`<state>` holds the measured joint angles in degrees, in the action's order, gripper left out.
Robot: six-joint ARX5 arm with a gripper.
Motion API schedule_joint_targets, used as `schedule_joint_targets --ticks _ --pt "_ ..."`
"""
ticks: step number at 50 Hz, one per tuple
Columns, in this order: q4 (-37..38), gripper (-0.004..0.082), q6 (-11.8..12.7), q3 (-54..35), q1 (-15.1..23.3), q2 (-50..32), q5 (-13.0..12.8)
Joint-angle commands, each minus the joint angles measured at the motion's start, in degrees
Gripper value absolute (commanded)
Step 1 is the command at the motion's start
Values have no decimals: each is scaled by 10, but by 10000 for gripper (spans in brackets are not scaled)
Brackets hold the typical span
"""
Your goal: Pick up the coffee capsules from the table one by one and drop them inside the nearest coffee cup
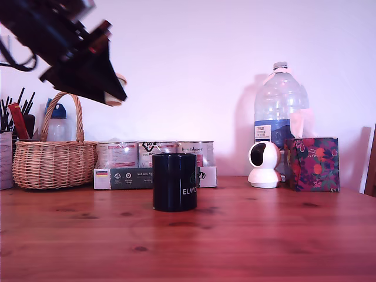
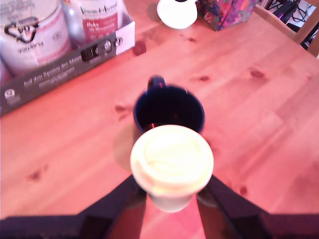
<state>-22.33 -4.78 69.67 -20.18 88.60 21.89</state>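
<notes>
My gripper (image 1: 115, 97) hangs high at the exterior view's left, well above the table (image 1: 264, 235), shut on a beige coffee capsule (image 1: 116, 94). The wrist view shows this capsule (image 2: 172, 162) rim-on, clamped between the two dark fingers (image 2: 122, 201) of the gripper (image 2: 172, 199). The black glossy coffee cup (image 1: 174, 181) with white letters stands upright on the table, below the gripper and near the exterior view's middle. In the wrist view the cup's open mouth (image 2: 168, 107) lies just beyond the held capsule, and its inside looks dark. No other capsule is in view.
Behind the cup, silver labelled tins (image 1: 155, 154) stand in a cardboard tray (image 1: 126, 178). A wicker basket (image 1: 54, 161) is at the exterior view's left. A white camera (image 1: 264, 164), a water bottle (image 1: 281, 108) and a floral tissue box (image 1: 312, 164) stand at its right.
</notes>
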Motion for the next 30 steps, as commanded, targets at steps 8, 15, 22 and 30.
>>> schedule_joint_targets --ticks 8,15,22,30 --pt "-35 213 -19 89 -20 60 -6" --pt "-55 213 -24 143 -32 101 -14" --pt "-82 213 -28 192 -41 143 -14" --pt "-113 213 -31 240 -47 189 -21"
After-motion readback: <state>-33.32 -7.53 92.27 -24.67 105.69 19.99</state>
